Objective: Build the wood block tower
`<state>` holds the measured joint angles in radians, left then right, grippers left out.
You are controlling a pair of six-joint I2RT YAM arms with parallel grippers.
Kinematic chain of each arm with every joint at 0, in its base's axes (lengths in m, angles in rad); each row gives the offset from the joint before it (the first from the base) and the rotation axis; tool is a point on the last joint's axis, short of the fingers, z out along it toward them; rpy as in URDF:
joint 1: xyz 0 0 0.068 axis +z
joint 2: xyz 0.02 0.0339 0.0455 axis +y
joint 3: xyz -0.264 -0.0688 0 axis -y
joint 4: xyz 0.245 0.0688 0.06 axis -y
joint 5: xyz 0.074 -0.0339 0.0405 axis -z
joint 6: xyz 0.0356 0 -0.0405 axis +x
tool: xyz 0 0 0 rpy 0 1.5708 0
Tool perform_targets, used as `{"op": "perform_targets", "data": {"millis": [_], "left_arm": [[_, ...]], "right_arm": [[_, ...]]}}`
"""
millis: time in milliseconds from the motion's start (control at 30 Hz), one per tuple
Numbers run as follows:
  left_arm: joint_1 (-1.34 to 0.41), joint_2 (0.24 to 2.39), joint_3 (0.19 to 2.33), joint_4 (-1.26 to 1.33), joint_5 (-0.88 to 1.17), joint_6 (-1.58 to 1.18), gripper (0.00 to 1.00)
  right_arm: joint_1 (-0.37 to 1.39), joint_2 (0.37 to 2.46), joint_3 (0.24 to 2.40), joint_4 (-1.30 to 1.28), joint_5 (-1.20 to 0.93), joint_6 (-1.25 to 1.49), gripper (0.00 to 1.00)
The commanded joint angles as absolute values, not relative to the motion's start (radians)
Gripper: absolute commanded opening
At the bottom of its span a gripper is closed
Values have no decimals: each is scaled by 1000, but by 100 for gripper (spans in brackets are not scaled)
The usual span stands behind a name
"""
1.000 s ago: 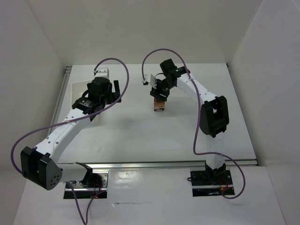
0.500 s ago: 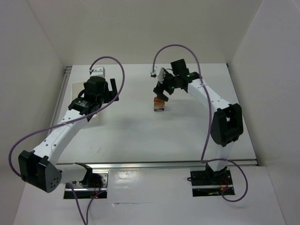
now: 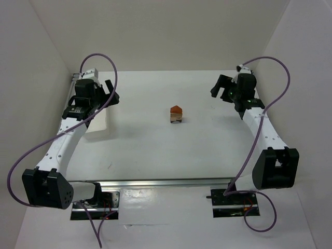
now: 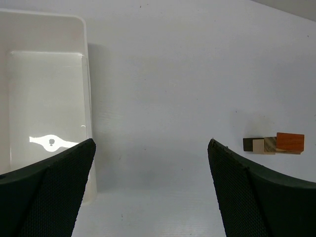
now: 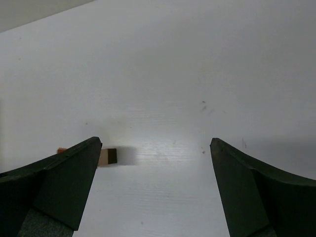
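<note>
The wood block tower (image 3: 176, 114) stands alone mid-table, brown and tan blocks below, an orange-red roof piece on top. In the left wrist view the tower (image 4: 273, 143) shows at the right, beyond my right finger. In the right wrist view its dark and tan base (image 5: 108, 156) peeks out beside my left finger. My left gripper (image 3: 110, 91) is open and empty at the far left, next to the white tray. My right gripper (image 3: 217, 86) is open and empty at the far right, well away from the tower.
A white plastic tray (image 3: 98, 122) lies at the left edge under my left arm; it also shows in the left wrist view (image 4: 47, 34). White walls enclose the table on the left, back and right.
My right gripper has let go of the tower and swung away to the far right. My left arm has drawn back toward the far left corner. The tower stands alone.
</note>
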<state>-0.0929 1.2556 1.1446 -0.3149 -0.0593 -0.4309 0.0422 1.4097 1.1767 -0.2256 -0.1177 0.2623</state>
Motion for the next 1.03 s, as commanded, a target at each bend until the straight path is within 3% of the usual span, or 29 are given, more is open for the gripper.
{"op": "perform_targets", "data": {"millis": [0,367,1000], "left_arm": [[-63,1278,1161,-255,74,-445,100],[-54,1278,1180,-273,54,-426,100],[-54,1269,1180,-282,54,-426,100]], "right_arm": [[-26,1365,1097,-275,-152,442,100],[-26,1287,1097,-230,-242,373,100],[-26,1255,1077,-252,-149,345,100]]}}
